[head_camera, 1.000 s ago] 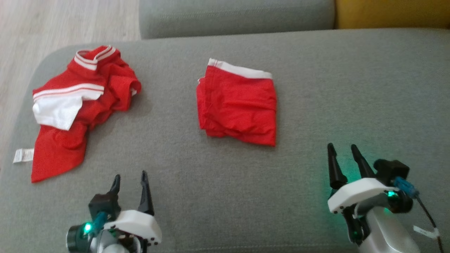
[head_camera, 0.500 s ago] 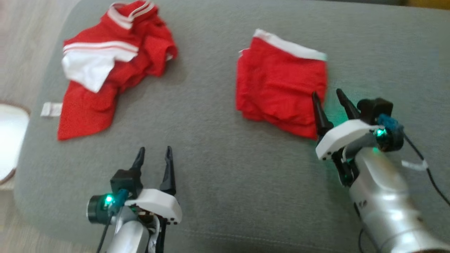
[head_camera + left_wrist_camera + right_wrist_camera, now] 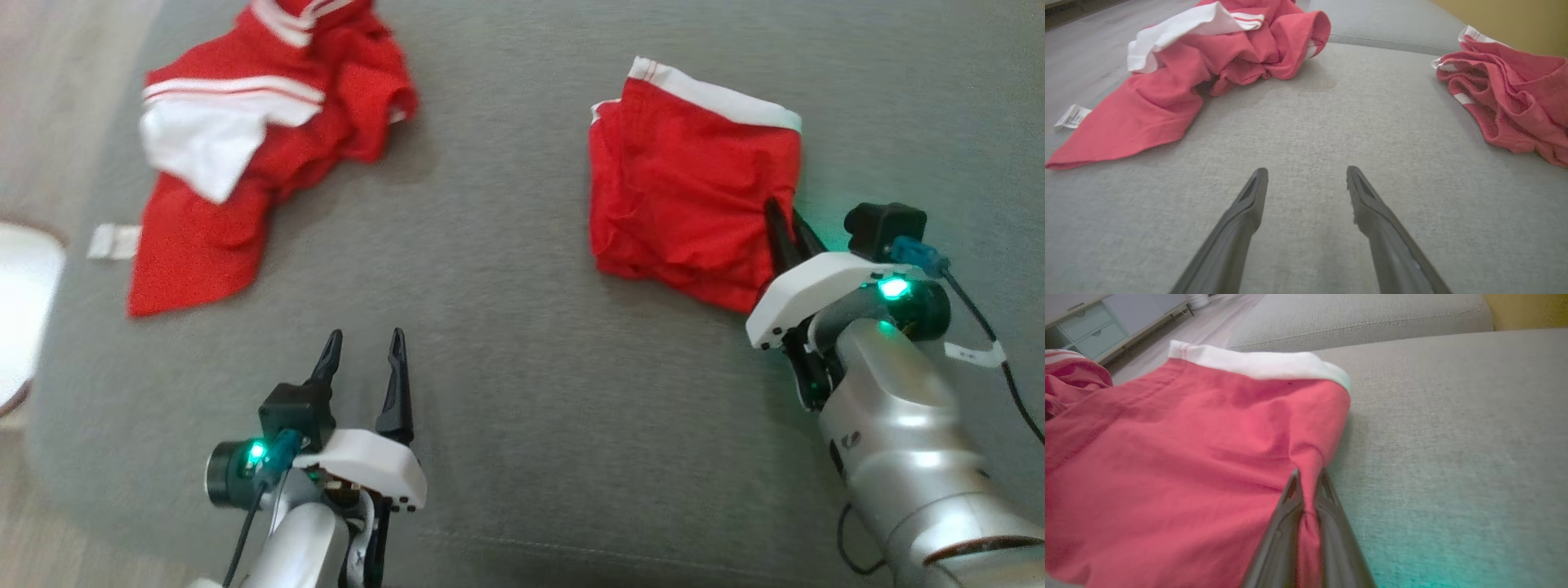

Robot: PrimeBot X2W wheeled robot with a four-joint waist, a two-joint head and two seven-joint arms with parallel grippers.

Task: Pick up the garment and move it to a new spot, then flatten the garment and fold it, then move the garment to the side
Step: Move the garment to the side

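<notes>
Right wrist view: right gripper [image 3: 1308, 475], fingers nearly together, pinches the right edge of the folded red cloth garment with white waistband [image 3: 1188, 449]. It lies on the grey fabric sofa seat [image 3: 1453, 437], well right of the crumpled red-and-white shirt [image 3: 245, 147].

Judgement: folding looks done; the move aside is not yet done.

Left gripper [image 3: 363, 343] is spread wide and empty, robot-side of the shirt.

White tag [image 3: 113, 242] just beside the shirt's hem: print unreadable.

On the couch [image 3: 506, 367] the shirt [image 3: 237, 155] lies left and the shorts [image 3: 686, 204] right (the 2 well apart), with the right gripper [image 3: 784, 216] at the shorts' near corner.
</notes>
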